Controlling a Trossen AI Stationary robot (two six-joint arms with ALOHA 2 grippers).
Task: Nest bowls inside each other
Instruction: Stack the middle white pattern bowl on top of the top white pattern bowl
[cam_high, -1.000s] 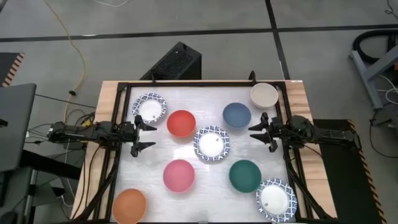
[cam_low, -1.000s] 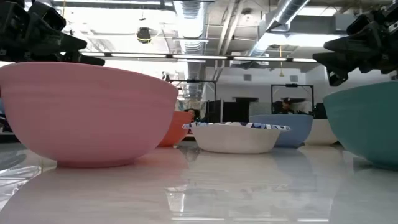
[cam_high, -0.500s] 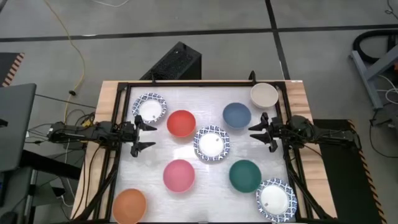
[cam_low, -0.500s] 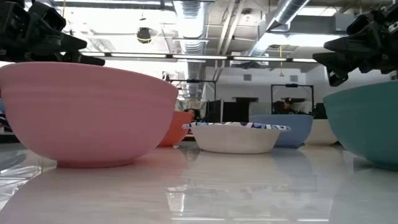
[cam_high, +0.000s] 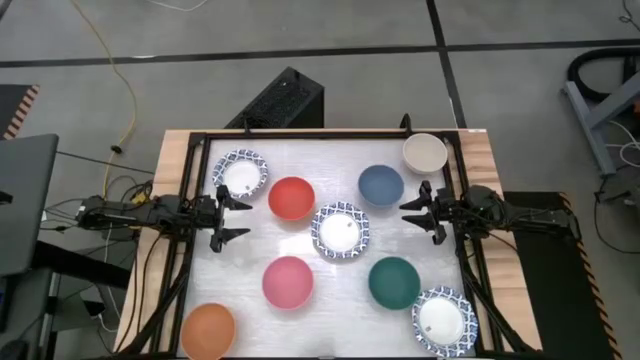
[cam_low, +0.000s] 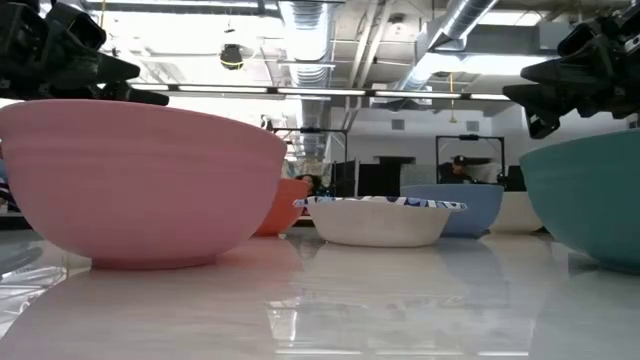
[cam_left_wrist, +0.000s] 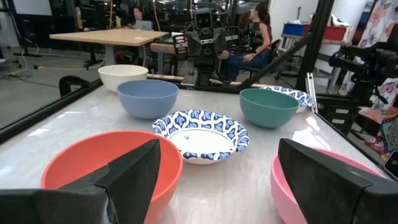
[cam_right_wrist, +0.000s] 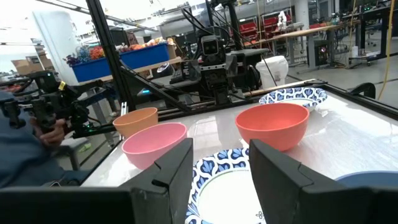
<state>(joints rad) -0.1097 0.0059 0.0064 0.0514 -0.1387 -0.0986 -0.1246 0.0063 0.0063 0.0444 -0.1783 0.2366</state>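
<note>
Looks like nothing nested yet, all bowls sit separate on table (cam_high: 250, 245). Left gripper (cam_high: 238, 219) at left edge, jaws wide, empty. Right gripper (cam_high: 412, 213) at right edge, jaws parted narrower, empty too.

Next move probably: pick one bowl by rim, drop into neighbour. Red bowl (cam_high: 291, 198) nearest left gripper, blue bowl (cam_high: 381, 184) nearest right. Patterned bowl (cam_high: 341, 230) mid-table, pink bowl (cam_high: 288, 281) and green bowl (cam_high: 393, 282) nearer front. All upright, similar size, tight fit likely.

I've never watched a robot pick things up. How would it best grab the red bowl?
Probably by the rim: the red bowl sits upright and open, alone, so one finger can drop inside and one outside. The open left gripper is nearest, so come from above on its side.
</note>
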